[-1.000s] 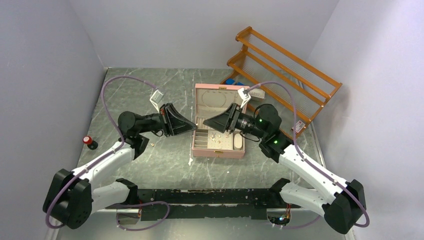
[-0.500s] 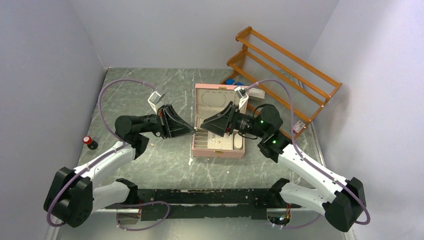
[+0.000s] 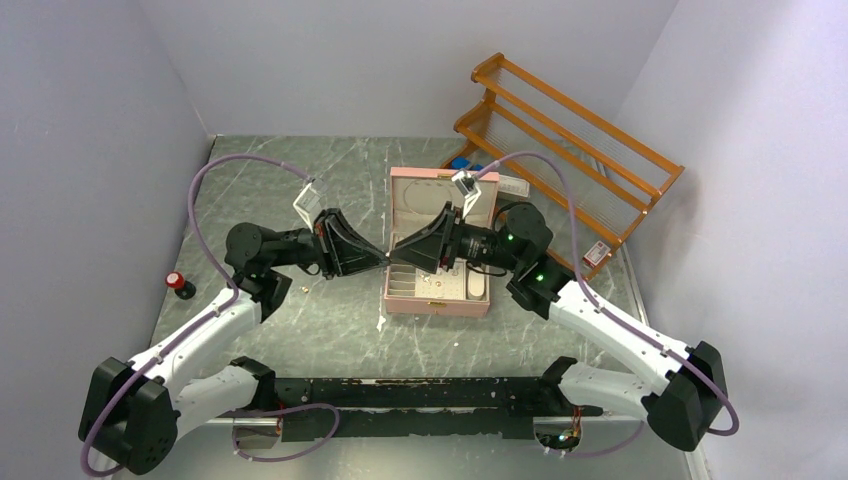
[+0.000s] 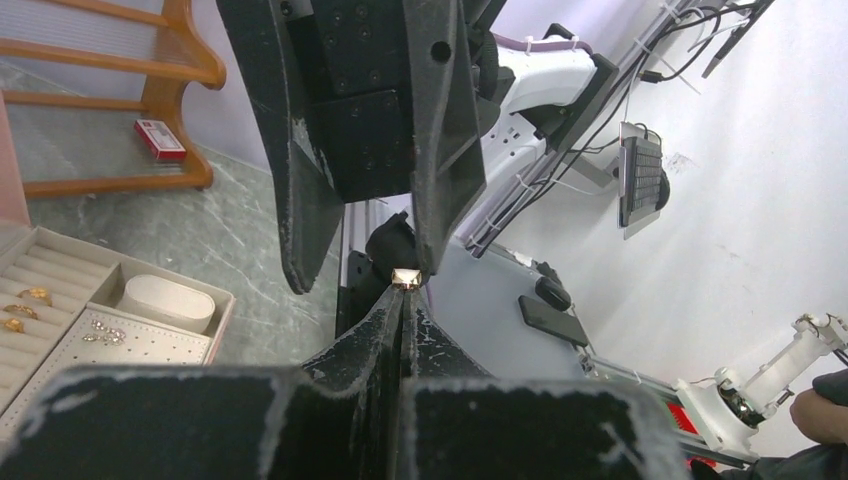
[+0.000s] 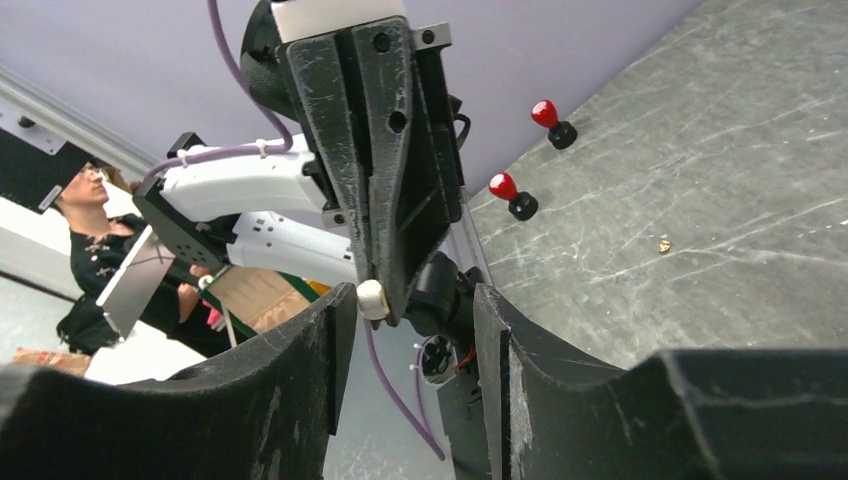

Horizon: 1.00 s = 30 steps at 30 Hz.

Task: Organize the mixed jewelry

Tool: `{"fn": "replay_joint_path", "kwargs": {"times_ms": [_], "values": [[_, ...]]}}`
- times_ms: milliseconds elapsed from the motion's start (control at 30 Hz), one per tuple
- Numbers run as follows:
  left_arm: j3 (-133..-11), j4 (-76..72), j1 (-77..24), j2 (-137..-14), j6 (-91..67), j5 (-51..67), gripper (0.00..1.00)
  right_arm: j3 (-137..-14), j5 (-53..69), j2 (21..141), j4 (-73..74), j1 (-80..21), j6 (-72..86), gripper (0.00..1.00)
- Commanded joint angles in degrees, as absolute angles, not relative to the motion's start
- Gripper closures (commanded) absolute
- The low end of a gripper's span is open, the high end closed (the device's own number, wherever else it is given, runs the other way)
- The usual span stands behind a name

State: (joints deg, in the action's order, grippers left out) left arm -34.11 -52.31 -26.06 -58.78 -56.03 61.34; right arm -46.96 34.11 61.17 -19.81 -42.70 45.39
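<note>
Pale lavender walls [image 3: 400, 70] on three sides. Grey-green marbled table [image 3: 320, 330]. Orange wooden rack [image 3: 585, 116] at right rear, against right wall. Even soft light.

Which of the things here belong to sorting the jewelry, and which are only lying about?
Job: left gripper, shut on a tiny stud; right gripper, open around it; rings; loose gold bit; box.
Lying about: rack; red knob; red packet.
</note>
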Motion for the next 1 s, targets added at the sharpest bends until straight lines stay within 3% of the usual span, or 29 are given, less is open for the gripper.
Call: {"fn": "replay_joint_path", "kwargs": {"times_ms": [0,167,500,967], "values": [[-35.6,-50.96,-25.93,-58.69,-53.67,60.82,0.95,-48.85,35.67,61.36,-20.74,-43.83,43.95,0.5],[-35.51,-50.73,-25.91,-58.88,-53.53,60.74,0.95,-48.61,35.51,61.3,-21.27,-43.9,44.38,0.5],[-35.69,-49.02,-25.88,-58.77,-53.12,60.9,0.95,-49.21,34.92,62.14,-19.52,-44.13,42.31,0.59],[-35.66,-46.86,-25.91,-58.67,-51.68,60.91,0.95,-49.31,33.39,62.25,-17.95,-44.16,40.74,0.86]]}}
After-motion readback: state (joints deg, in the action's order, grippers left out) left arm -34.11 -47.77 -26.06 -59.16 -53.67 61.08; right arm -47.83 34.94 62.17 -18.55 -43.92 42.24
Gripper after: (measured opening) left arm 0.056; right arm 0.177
